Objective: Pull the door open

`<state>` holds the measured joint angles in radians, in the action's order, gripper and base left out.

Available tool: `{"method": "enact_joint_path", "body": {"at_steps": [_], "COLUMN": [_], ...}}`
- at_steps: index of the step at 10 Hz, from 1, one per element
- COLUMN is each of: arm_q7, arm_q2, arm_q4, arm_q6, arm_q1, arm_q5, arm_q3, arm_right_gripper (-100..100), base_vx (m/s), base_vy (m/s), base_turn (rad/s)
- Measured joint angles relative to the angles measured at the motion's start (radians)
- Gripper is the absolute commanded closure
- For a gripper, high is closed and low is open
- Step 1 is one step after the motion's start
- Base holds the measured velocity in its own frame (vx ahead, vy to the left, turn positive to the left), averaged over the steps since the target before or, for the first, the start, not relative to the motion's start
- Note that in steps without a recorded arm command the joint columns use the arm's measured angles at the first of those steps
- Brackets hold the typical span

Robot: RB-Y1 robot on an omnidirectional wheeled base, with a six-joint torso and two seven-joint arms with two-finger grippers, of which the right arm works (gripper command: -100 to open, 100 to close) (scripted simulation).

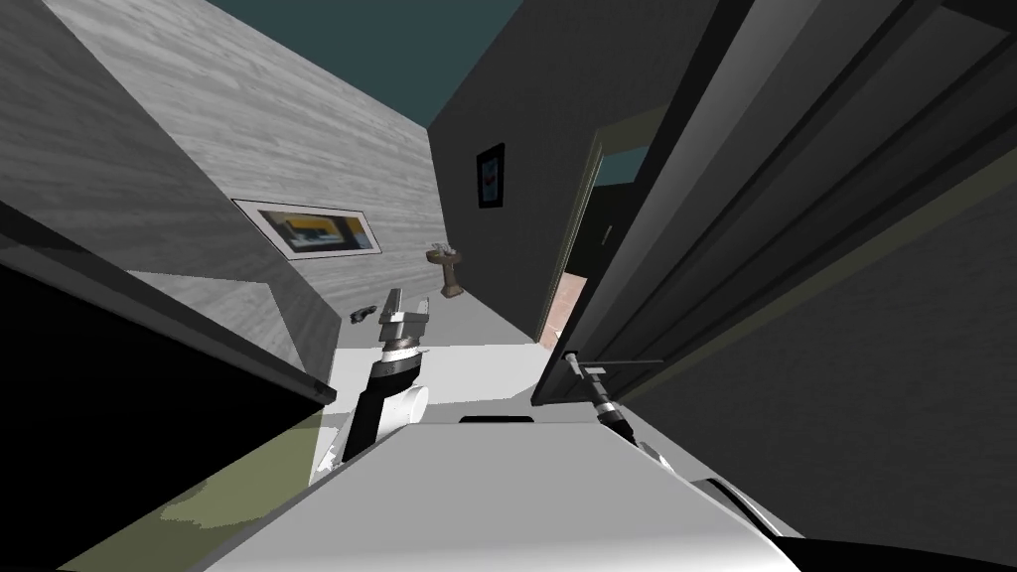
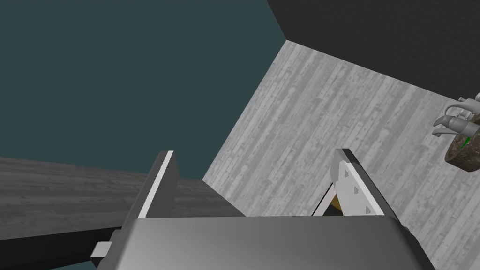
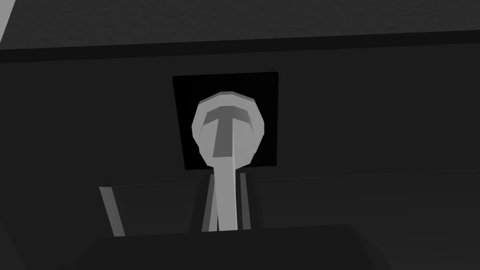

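Fingers (image 3: 205, 211) of my right gripper (image 3: 224, 177) press both sides of the light grey lever handle (image 3: 228, 126) on the dark door (image 1: 715, 228), which stands ajar at my right. My left gripper (image 1: 409, 303) hangs well apart from the door, fingers spread wide, pointing toward a grey plank wall (image 2: 328, 140).
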<state>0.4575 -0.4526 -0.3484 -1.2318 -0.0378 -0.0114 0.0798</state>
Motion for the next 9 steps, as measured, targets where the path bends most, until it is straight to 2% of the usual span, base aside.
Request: {"method": "enact_joint_path", "body": {"at_steps": [3,4,5,8,9], "arm_q7": [0.016,0.018,0.018,0.019,0.02], "arm_q2": [-0.018,-0.018,-0.016,-0.018,-0.02], "arm_q4": [-0.036,-0.031,0.006,0.03,0.006], "arm_q6": [-0.018,-0.025,-0.042,-0.06,-0.053], "arm_q1": [0.056,0.06,0.043,0.032,0.044], "arm_q5": [-0.001,-0.002,-0.003,-0.003,-0.003], "arm_q3": [0.004,0.005,0.007,0.007,0.006], "arm_right_gripper": [100,100,100,100,100], "base_vx": [-0.157,-0.046,-0.018,-0.136,-0.182], "base_vy": [-0.065,-0.001,0.004,-0.06,-0.101], "base_turn": [0.116,-0.022,-0.005,0.151,0.162]}}
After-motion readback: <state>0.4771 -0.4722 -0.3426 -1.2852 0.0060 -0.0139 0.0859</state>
